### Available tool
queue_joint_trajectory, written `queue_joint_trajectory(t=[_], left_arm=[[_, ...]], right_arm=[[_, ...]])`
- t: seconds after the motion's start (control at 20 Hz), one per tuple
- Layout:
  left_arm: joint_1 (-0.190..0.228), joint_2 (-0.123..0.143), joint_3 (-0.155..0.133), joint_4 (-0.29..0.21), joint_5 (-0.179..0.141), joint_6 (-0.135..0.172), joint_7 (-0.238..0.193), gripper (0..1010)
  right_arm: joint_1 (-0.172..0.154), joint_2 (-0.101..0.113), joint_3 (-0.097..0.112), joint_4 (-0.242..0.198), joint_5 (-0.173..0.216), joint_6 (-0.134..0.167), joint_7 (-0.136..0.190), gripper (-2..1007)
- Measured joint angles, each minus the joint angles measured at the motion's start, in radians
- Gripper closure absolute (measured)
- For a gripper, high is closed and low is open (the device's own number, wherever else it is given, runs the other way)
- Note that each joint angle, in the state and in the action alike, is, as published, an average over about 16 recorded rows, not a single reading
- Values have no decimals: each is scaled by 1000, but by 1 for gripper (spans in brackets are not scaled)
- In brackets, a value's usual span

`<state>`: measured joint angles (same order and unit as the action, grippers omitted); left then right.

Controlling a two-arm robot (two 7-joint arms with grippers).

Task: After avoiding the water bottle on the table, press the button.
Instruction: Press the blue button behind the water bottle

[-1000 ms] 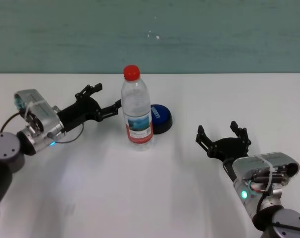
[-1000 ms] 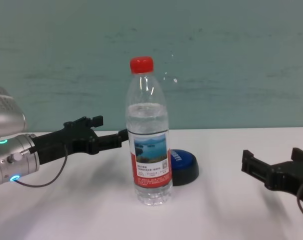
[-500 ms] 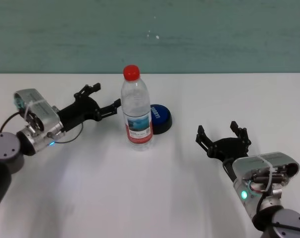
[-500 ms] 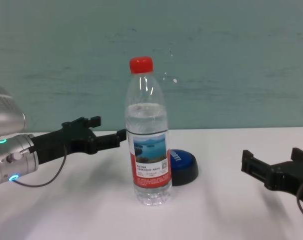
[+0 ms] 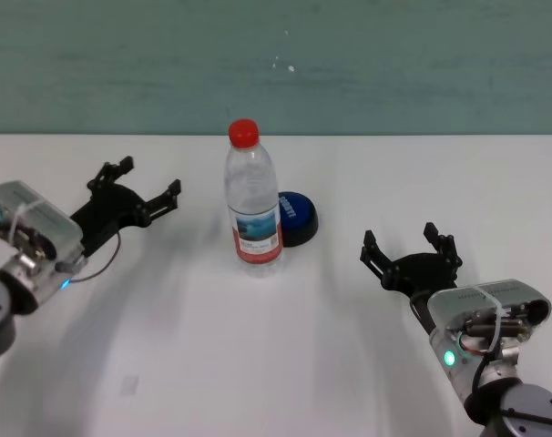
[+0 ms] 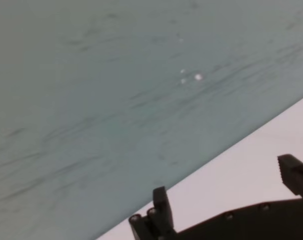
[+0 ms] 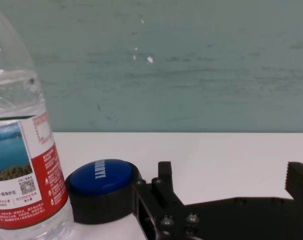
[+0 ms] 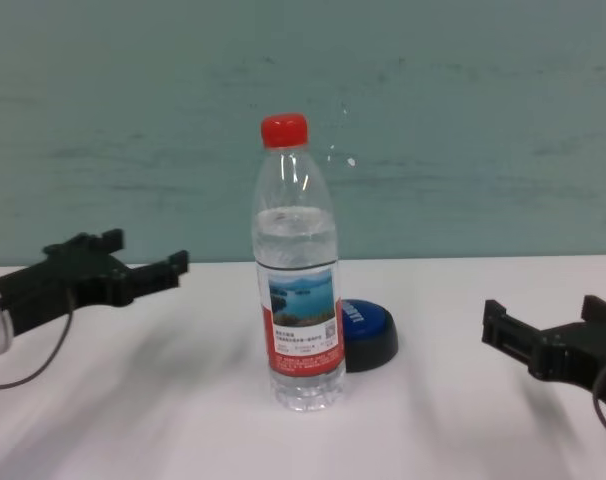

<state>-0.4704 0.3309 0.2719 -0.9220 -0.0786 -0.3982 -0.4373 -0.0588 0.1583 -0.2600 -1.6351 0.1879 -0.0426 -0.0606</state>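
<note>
The water bottle (image 5: 253,211), clear with a red cap and a lake label, stands upright mid-table (image 5: 258,355). Just behind it to the right sits the blue-domed button (image 5: 297,217) on its black base; the bottle (image 8: 298,300) hides part of the button (image 8: 369,334) in the chest view. My left gripper (image 5: 147,179) hovers open and empty well left of the bottle, also seen as the left gripper (image 8: 143,252) from the chest. My right gripper (image 5: 403,244) rests open near the right front, facing the button (image 7: 104,182) and the bottle (image 7: 19,165).
A teal wall runs behind the table's far edge. White tabletop stretches between my left gripper (image 6: 226,190) and the bottle, and between my right gripper (image 7: 231,177) and the button.
My left gripper has drawn back to the left, from right beside the bottle to well clear of it. The bottle, button and right arm have not moved.
</note>
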Motion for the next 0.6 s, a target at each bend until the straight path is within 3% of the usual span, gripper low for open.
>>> queue_joint_trajectory(t=[0.3, 0.6], left_arm=[[171, 27, -58, -258, 30, 113, 133, 10], [335, 20, -118, -477, 63, 198, 242, 10]], right_arm=[[0, 0, 0, 0, 0, 0, 0, 1], [0, 0, 0, 0, 0, 0, 0, 1]])
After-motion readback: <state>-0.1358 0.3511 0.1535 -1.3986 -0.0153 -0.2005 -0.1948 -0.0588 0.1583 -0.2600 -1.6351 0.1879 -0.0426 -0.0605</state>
